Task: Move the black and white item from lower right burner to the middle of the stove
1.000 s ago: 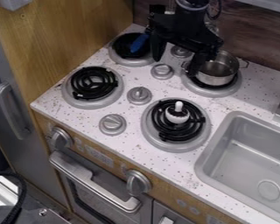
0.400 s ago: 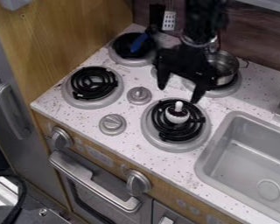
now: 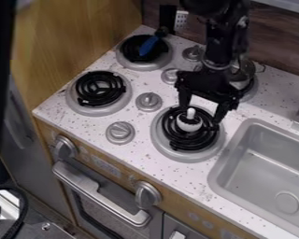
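Black and white item (image 3: 189,123) sits upright on the coils of the lower right burner (image 3: 185,157) | black gripper (image 3: 201,115) hangs over that burner, fingers parted | item appears between the fingertips, nearer the finger on the view's left.

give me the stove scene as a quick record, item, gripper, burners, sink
item: black and white item, white tip up
item place: lower right burner
gripper: open, at that burner, fingers spread
upper right burner: metal pot, partly behind the arm
upper left burner: blue object
lower left burner: bare black coil
sink: right of the stove
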`<state>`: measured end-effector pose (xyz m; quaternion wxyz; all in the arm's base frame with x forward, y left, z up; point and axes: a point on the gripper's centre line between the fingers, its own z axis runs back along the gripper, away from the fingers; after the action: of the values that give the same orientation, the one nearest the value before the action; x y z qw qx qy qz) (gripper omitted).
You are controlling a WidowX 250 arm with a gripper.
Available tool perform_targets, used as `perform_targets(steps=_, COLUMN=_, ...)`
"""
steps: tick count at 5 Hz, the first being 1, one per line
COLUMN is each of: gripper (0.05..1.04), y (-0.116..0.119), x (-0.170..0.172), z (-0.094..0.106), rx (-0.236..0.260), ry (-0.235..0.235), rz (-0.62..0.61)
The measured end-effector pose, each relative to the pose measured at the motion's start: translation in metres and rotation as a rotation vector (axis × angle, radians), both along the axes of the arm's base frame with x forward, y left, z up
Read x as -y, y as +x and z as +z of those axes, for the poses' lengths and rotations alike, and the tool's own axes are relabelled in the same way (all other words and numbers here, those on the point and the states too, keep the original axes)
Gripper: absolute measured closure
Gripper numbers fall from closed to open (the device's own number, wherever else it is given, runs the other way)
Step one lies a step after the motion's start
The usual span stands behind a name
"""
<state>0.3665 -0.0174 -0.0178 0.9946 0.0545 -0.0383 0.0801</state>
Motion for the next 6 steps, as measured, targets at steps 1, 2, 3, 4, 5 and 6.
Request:
perform_targets(steps=1, gripper=0.087, y=0.007, x=-0.012, z=0.001, rx=0.014, ry=0.012, rz=0.025)
perform_targets(steps=2, gripper=0.087, y=0.012, x=-0.02, z=-0.007, rx=-0.007, ry=0.027, rz=0.036)
perform_targets(steps=3, gripper=0.087, y=0.019, x=-0.025, z=-0.011, rx=0.0, ry=0.021, rz=0.046)
perform_targets(steps=4, gripper=0.087, y=0.017, x=-0.022, z=-0.02, rx=-0.019, ry=0.006, rz=0.049)
perform_targets(steps=5, gripper=0.142, y=0.02, x=-0.014, z=-0.032, rx=-0.034, ry=-0.01, rz=0.05)
perform_targets(steps=6, gripper=0.421, y=0.02, x=-0.014, z=-0.033, rx=-0.034, ry=-0.012, rz=0.051)
